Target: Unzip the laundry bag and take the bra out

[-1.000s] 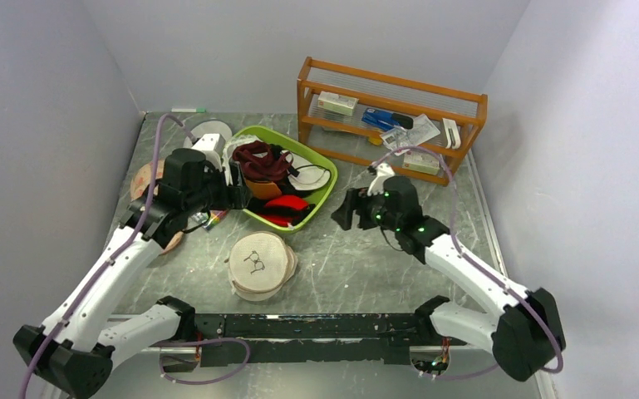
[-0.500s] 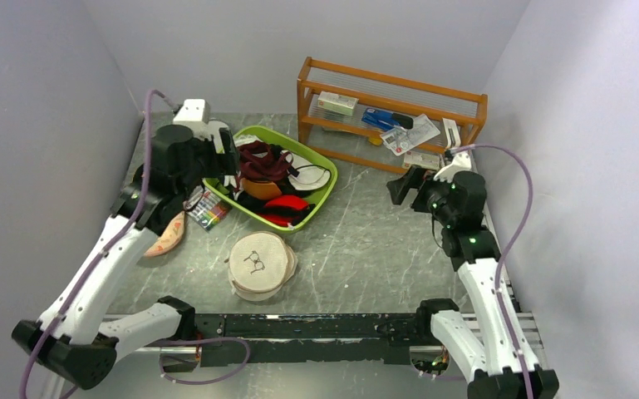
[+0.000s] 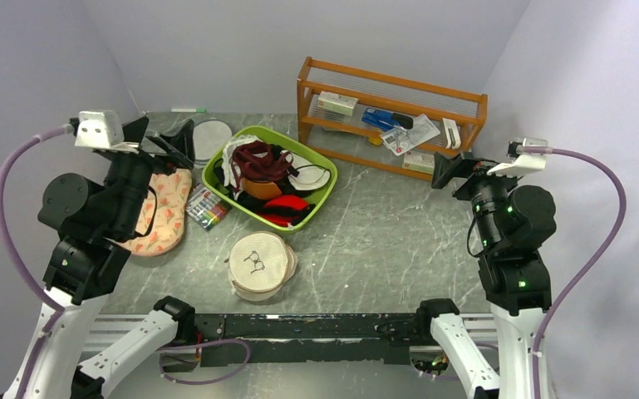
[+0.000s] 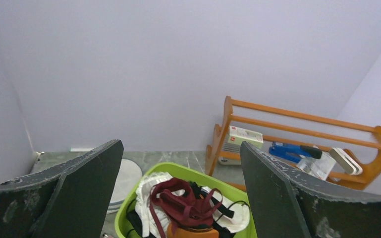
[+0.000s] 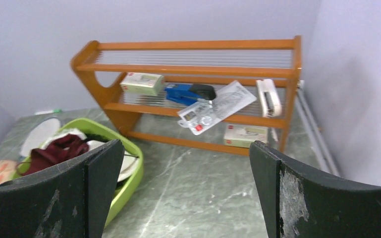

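Laundry bag (image 3: pixel 258 264): round white mesh drum, flat cream lid marked with a small black squiggle. Sits on the grey veined counter (image 3: pixel 382 241) near its front edge, just in front of the lime-green plastic bin (image 3: pixel 322 198). Bra (image 3: pixel 259 160): dark maroon cloth with thin straps, heaped at the top of that bin among white pieces and a bright red garment (image 3: pixel 287 204) (so in the bin, well apart from the bag). Slatted wooden rack (image 3: pixel 390 81) at the back right. Pale flat disc (image 3: pixel 211 137) and peach patterned cloth (image 3: pixel 162 212) left of the bin.

Since half a second ago: both arms drawn back from the middle and raised. Left one no longer over the bin's left rim, peach cloth now uncovered. Right one moved farther to the right. Bag and bin unmoved.

Left arm folded high at the left edge, left hand (image 4: pixel 180 146) aimed across at bin and rack, fingers spread wide, nothing between them. Right arm upright at the right edge, right hand (image 5: pixel 186 144) pointed toward the rack, likewise spread wide and empty.
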